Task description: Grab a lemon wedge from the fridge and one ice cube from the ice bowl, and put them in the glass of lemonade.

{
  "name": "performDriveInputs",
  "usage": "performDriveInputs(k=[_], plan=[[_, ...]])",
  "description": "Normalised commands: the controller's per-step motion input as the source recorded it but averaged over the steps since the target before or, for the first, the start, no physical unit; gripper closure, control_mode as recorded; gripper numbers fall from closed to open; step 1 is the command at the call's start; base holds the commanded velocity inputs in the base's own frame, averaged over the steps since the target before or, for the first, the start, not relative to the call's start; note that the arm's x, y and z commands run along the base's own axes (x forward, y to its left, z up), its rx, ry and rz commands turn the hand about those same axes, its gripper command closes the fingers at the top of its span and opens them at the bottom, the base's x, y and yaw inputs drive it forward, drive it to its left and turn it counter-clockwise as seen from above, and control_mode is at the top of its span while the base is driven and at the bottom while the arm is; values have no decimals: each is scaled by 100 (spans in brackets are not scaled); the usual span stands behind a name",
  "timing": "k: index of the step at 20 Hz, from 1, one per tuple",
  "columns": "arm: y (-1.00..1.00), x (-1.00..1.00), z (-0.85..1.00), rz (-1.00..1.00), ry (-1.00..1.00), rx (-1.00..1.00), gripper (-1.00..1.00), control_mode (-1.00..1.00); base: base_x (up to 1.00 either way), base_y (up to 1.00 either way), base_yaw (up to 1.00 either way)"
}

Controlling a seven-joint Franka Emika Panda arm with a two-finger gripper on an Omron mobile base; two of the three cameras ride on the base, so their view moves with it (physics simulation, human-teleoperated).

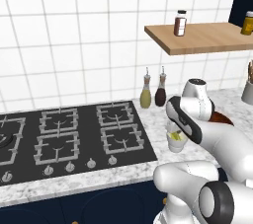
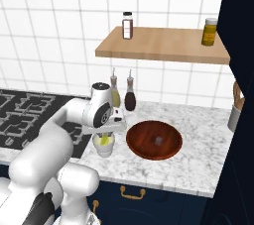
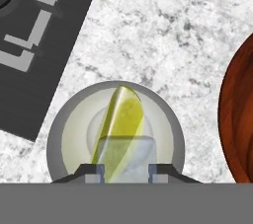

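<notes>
Hovering over the glass (image 3: 115,134) holding a lemon wedge (image 3: 123,119), the gripper (image 3: 126,171) pinches an ice cube (image 3: 129,159).

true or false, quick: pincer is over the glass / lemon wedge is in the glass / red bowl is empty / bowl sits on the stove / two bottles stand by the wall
1. The pincer is over the glass of lemonade. True.
2. The lemon wedge is in the glass. True.
3. The ice bowl is empty. False: one ice cube lies in it.
4. The bowl sits on the stove. False: it is on the marble counter.
5. Two bottles stand by the wall. True.
</notes>
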Motion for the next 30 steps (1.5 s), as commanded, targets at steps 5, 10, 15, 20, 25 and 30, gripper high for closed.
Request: performDriveInputs(k=[5, 10, 15, 20, 25, 30], plan=[[0, 0, 0, 0, 0, 0, -100, -100, 0, 0, 0], [0, 0, 0, 0, 3, -1, -100, -100, 0, 0, 0], [0, 0, 1, 0, 9, -5, -100, -100, 0, 0, 0], [0, -4, 31, 0, 2, -1, -100, -100, 0, 0, 0], [-14, -63, 33, 0, -2, 4, -100, -100, 0, 0, 0], [-1, -82, 5, 0, -9, 7, -100, -100, 0, 0, 0]])
